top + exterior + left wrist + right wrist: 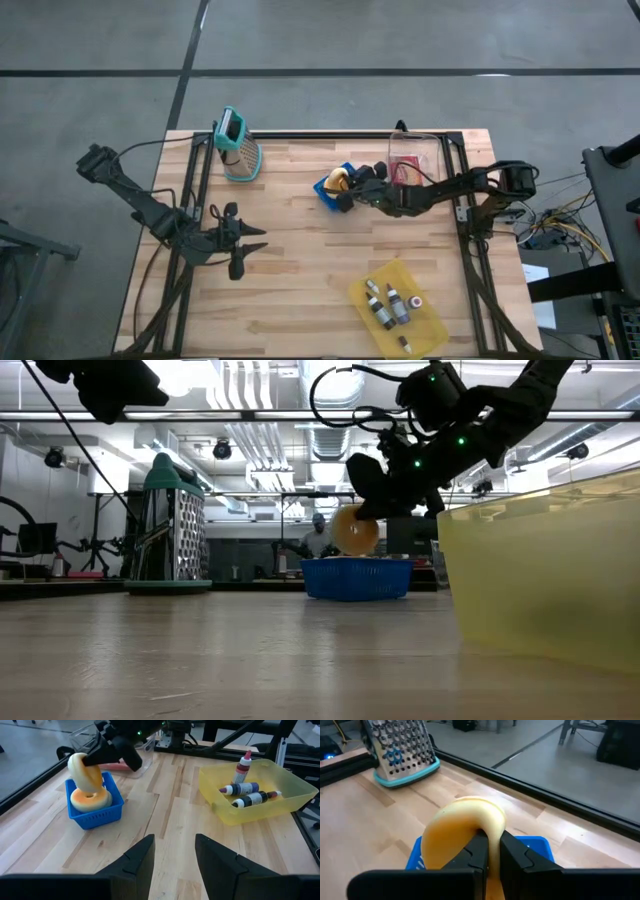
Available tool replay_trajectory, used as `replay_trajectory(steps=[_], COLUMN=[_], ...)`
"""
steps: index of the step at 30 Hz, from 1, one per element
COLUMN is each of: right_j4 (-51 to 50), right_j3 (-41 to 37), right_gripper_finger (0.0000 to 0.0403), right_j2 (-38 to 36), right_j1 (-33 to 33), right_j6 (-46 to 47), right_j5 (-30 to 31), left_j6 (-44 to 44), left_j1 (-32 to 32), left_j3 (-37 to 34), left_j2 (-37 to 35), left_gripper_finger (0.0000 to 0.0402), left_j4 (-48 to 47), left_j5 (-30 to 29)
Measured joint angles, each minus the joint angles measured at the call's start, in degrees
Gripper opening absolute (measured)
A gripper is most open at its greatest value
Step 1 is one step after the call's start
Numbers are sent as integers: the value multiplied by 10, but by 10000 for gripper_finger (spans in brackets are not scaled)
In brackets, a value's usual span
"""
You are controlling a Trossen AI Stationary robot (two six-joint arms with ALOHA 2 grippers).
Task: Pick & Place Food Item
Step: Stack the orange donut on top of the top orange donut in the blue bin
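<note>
In the lower left of the high view, the left gripper (243,246) is parked over bare table (300,290), its fingers spread with nothing between them; it takes no part in the work. To the lower right of that view a yellow bin (425,330) holding small bottles (388,303) is seen, well apart from the action.

Toward the middle of the frame, a doughnut (339,180) is pinched on edge between the fingers of the right gripper (352,186), which are pressed against its ring. In the low view the doughnut (354,531) is seen hanging just above the rim of the blue basket (356,578), not touching it. A second doughnut (90,798) is shown lying inside the basket in the left wrist view.

Farther back, a clear container (414,158) sits at the upper right of the table, and a grater (238,146) stands at the upper left.

The grasp is judged done. Whether the doughnut is being lifted out of the basket or lowered into it cannot be told; carrying and release remain.
</note>
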Motion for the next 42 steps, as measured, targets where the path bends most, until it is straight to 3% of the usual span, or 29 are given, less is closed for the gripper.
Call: replay_trajectory(steps=[5,13,32,42], right_j4=[-7,-118,-122,-136], right_j3=[19,41,48,47], right_gripper_finger=[22,22,23,50], right_j2=[-1,-1,-1,-1], right_j1=[3,2,3,2], right_j6=[9,136,142,170], right_j5=[2,2,-13,-13], left_j6=[0,0,0,0], left_j1=[0,0,0,0], left_j3=[0,0,0,0], left_j2=[0,0,0,0], left_gripper_finger=[149,149,149,149], left_j4=[0,0,0,0], left_j5=[0,0,0,0])
